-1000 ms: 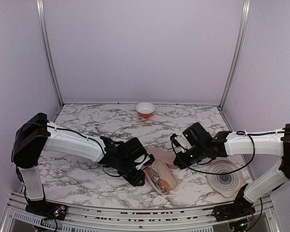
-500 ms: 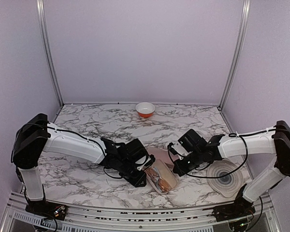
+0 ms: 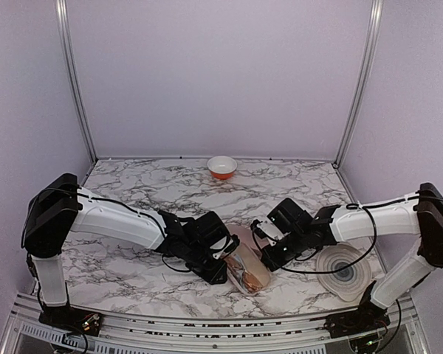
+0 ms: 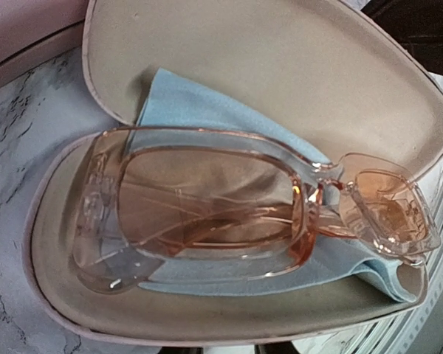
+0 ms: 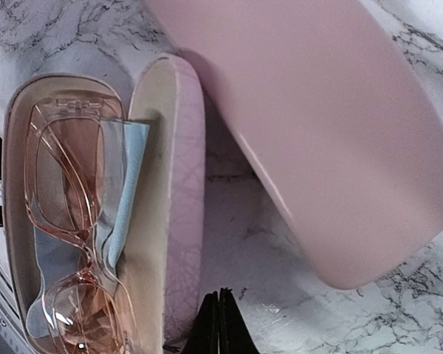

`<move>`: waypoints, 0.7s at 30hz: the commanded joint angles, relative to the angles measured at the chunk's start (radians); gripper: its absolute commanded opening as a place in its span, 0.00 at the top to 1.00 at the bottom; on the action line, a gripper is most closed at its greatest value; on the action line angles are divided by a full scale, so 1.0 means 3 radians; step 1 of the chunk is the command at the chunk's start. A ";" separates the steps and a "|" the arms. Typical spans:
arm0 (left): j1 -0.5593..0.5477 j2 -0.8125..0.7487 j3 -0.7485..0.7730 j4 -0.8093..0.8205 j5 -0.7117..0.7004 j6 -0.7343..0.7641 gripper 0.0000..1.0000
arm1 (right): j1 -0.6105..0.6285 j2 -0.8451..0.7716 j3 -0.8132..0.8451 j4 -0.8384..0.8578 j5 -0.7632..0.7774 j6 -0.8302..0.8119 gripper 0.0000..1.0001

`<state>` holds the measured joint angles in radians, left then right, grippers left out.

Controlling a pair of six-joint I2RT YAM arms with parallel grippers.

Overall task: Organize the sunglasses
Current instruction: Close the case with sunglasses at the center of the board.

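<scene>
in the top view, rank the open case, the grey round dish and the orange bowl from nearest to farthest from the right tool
1. open case: right beside the right tool, on its left, toward the table's near edge.
2. grey round dish: off to the tool's right, near the right arm's base.
3. orange bowl: at the far back, centre, by the wall.

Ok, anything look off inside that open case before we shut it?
The blue cloth is bunched under the sunglasses, with one fold riding up against the lid. It might catch on closing. Nothing else stands out.
</scene>
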<state>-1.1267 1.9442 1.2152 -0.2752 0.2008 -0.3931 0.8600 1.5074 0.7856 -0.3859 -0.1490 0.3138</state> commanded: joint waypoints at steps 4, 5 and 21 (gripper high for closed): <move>-0.0025 0.0053 0.0155 0.0051 -0.0036 -0.0059 0.77 | 0.0175 0.0095 0.0239 -0.0013 -0.0074 0.0021 0.97; -0.0027 0.0058 0.0164 0.0049 -0.0039 -0.0057 0.77 | 0.0198 0.0111 0.0253 -0.0013 -0.0075 0.0030 0.97; -0.0024 0.0104 0.0212 0.0053 -0.0045 -0.0066 0.77 | 0.0439 0.0228 0.0449 -0.0030 -0.0079 0.0097 0.97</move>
<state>-1.1316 1.9499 1.2335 -0.3130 0.2008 -0.4042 0.9340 1.5543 0.8738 -0.4629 -0.0498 0.3294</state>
